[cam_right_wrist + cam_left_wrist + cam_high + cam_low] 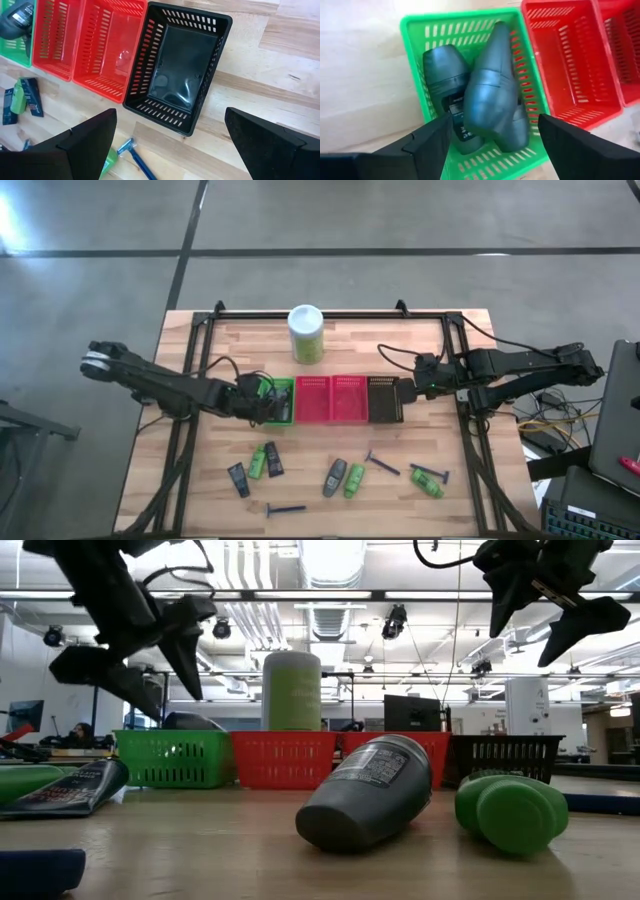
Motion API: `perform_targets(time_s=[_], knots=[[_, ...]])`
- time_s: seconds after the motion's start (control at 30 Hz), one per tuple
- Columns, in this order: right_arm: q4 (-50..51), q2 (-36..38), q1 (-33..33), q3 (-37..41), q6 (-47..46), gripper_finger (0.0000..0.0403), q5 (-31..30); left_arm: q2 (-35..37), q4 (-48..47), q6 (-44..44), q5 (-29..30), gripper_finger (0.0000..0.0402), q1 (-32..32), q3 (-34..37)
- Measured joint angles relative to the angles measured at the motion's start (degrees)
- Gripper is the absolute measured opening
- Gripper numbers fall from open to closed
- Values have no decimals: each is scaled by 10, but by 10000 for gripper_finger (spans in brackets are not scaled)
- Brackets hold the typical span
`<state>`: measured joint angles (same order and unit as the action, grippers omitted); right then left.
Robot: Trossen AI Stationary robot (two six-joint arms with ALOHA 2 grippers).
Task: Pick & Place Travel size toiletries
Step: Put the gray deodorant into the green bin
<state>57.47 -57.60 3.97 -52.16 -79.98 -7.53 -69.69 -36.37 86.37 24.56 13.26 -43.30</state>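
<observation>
While over green basket (415, 75), left claw (492, 142) spread above grey tubes (492, 95).

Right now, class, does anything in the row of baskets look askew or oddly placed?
Yes: in the green basket, under the open left gripper, one grey squeeze tube lies slanted over another tube, its tip propped against the rim. Both red baskets and the black basket look empty.

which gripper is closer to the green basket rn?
Left. The left gripper hangs open right over the green basket; the right gripper is over the black basket, past both red ones.
</observation>
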Motion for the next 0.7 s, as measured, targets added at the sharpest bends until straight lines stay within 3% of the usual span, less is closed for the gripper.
perform_targets(time_s=[0.17,0.43,0.6,0.7], knots=[[-39,0,2,0,16,368,11,15,-29,-87,1,300,1,-44],[-163,-69,14,0,69,368,92,30,15,-457,-46,300,31,-106],[-166,-129,16,1,73,368,149,29,-12,-482,-59,300,32,-111],[-185,-156,29,-14,74,368,154,33,-40,-484,-74,300,37,-110]])
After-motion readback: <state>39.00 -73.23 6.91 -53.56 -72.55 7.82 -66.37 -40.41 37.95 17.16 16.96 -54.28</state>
